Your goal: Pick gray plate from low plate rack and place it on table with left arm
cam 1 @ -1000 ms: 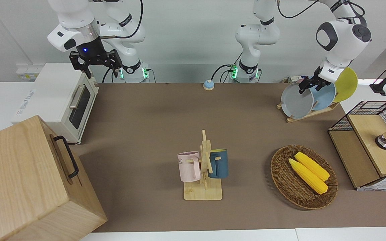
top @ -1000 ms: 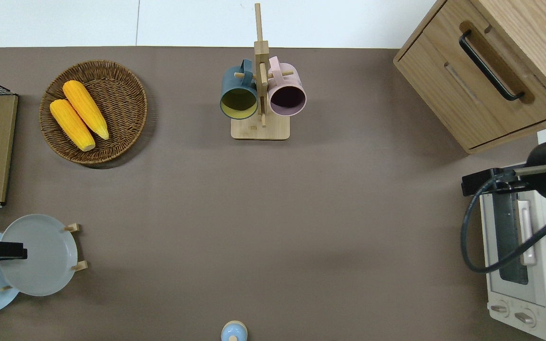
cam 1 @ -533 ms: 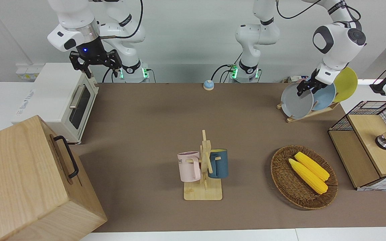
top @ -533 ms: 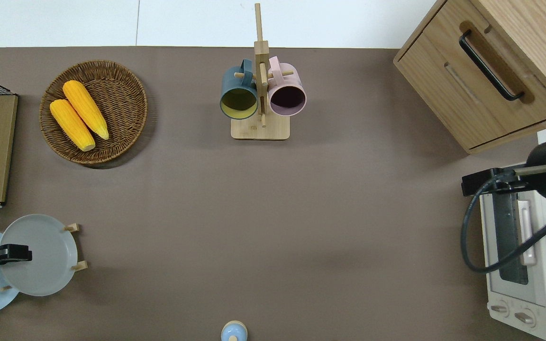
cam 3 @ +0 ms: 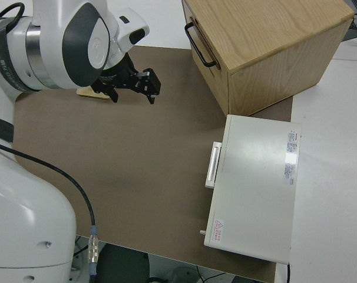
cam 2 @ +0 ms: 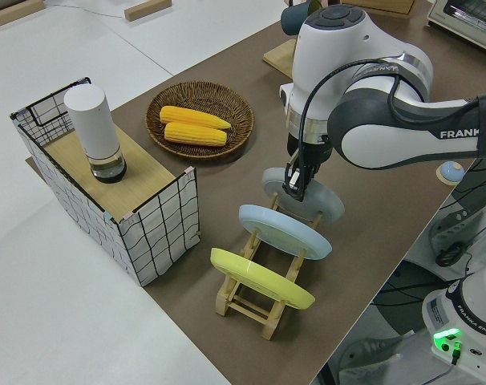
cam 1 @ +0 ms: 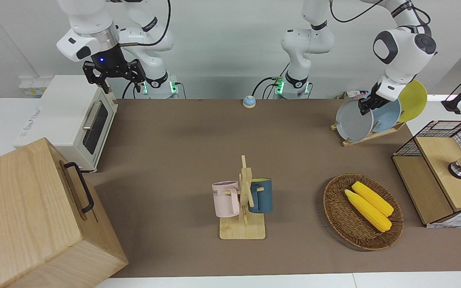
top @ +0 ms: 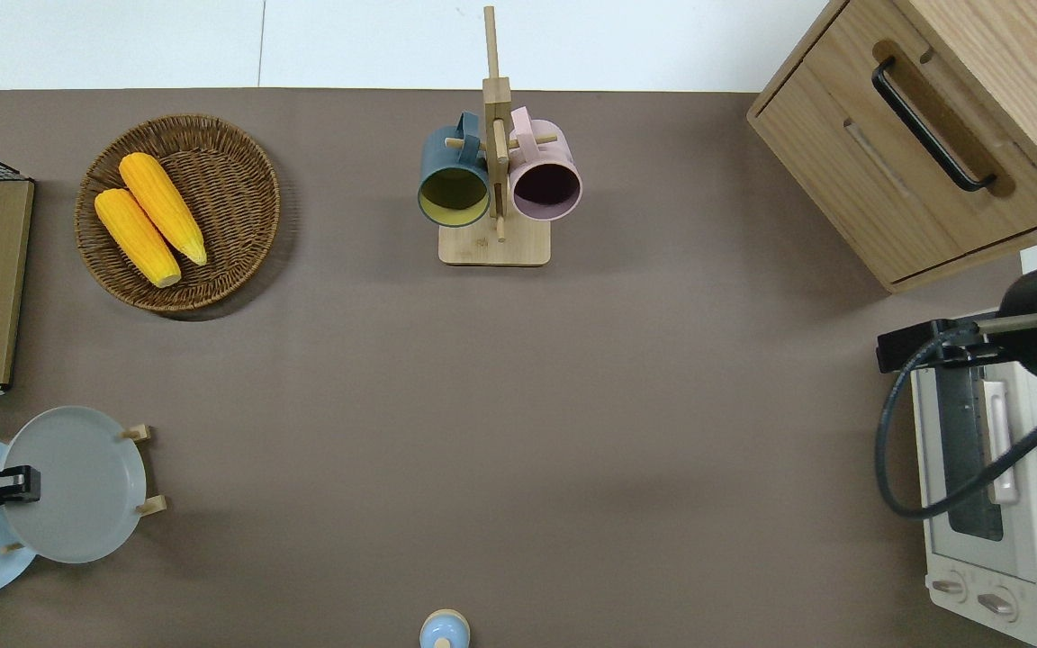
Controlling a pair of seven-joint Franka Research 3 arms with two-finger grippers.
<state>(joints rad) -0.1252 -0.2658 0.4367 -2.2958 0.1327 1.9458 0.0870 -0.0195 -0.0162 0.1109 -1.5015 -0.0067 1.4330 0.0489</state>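
At the low plate rack (cam 2: 263, 298), the left gripper (cam 1: 365, 106) apparently pinches the upright gray plate's (cam 1: 353, 121) top rim from above.

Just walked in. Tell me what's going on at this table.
The left arm is working at the low plate rack, at its own end of the table. The left gripper sits at the upper rim of the gray plate, which leans in the rack's slot nearest the middle of the table, not yet lifted out. A light-blue plate and a yellow plate stand in the slots next to it. The right arm is parked, its gripper open.
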